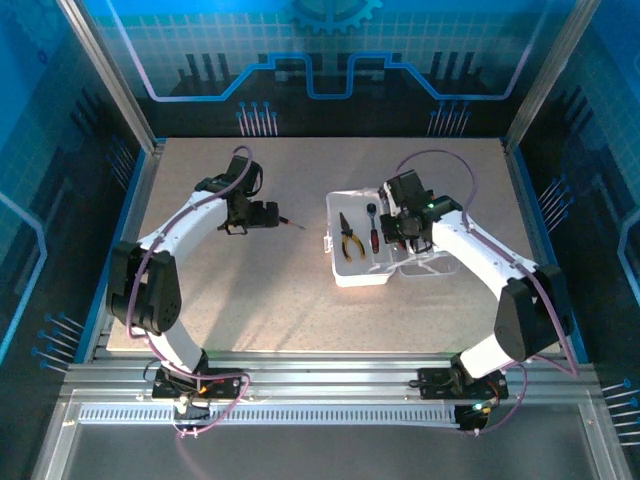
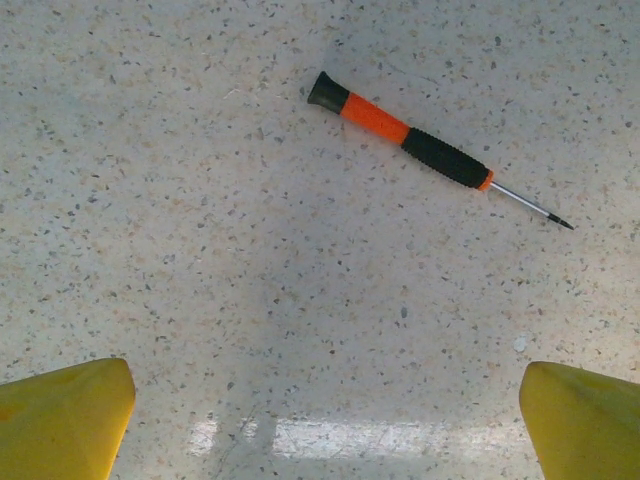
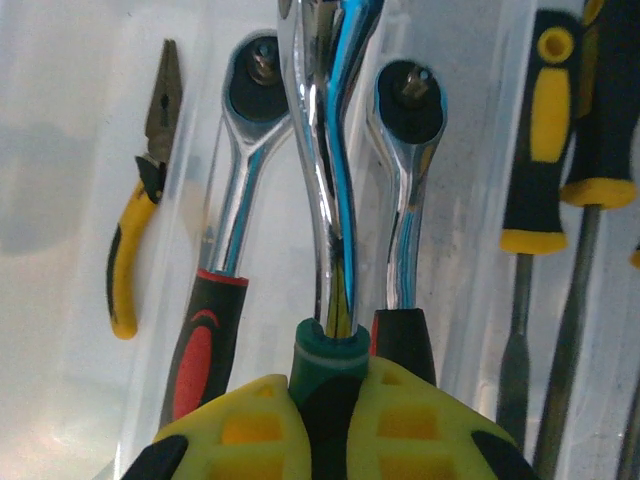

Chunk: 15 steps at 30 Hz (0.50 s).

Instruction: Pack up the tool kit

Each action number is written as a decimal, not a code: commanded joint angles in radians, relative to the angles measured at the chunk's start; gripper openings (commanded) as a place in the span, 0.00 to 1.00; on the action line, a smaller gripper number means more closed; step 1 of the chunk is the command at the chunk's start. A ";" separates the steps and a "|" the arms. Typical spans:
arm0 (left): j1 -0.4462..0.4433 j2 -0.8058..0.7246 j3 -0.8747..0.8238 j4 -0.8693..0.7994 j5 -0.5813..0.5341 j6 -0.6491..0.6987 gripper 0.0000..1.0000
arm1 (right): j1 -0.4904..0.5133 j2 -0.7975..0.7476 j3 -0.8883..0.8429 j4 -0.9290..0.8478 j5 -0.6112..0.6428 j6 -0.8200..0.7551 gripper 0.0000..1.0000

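**Loose screwdriver lies ahead of the open left pincer, tip toward the case**

On the speckled tabletop (image 1: 250,300), the clear case (image 1: 362,277) sits open to the right of centre, with pliers (image 1: 350,242) and other tools already lying in it. The right pincer (image 3: 330,425) hangs over the case, closed on a chrome-shafted tool (image 3: 325,150) with a green collar, so that arm looks occupied.

The left pincer (image 2: 320,425) is nearer the one tool outside the case. It hovers low over bare tabletop, spread as wide as it goes and holding nothing.

The orange-and-black screwdriver (image 2: 405,143) lies flat just beyond it, between the pincer and the case. In the wrist view it sits ahead and a little right of centre, clear of both yellow fingertips (image 2: 60,415). Its long axis runs on a diagonal, cap at upper left and blade at lower right. From overhead, the blade points toward the case. The axis looks closer to the line between the fingers than across it, so a forward reach with some wrist turn seems needed.
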 commanded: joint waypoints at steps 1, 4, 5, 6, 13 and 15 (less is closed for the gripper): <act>-0.005 0.022 0.001 0.023 0.037 -0.016 0.99 | -0.003 0.027 0.007 0.031 0.010 0.001 0.00; -0.007 0.038 0.008 0.028 0.041 -0.018 0.99 | 0.000 0.045 0.013 0.035 0.003 0.006 0.03; -0.007 0.045 0.012 0.028 0.042 -0.015 0.99 | 0.001 0.051 0.016 0.035 0.001 0.007 0.05; -0.007 0.051 0.019 0.027 0.042 -0.016 0.99 | 0.000 0.053 0.017 0.035 -0.001 0.009 0.08; -0.007 0.108 0.091 0.011 0.042 -0.005 0.99 | 0.016 0.065 0.029 0.027 -0.009 0.012 0.19; -0.007 0.124 0.113 0.005 0.041 -0.002 0.99 | 0.020 0.062 0.034 0.020 -0.007 0.012 0.20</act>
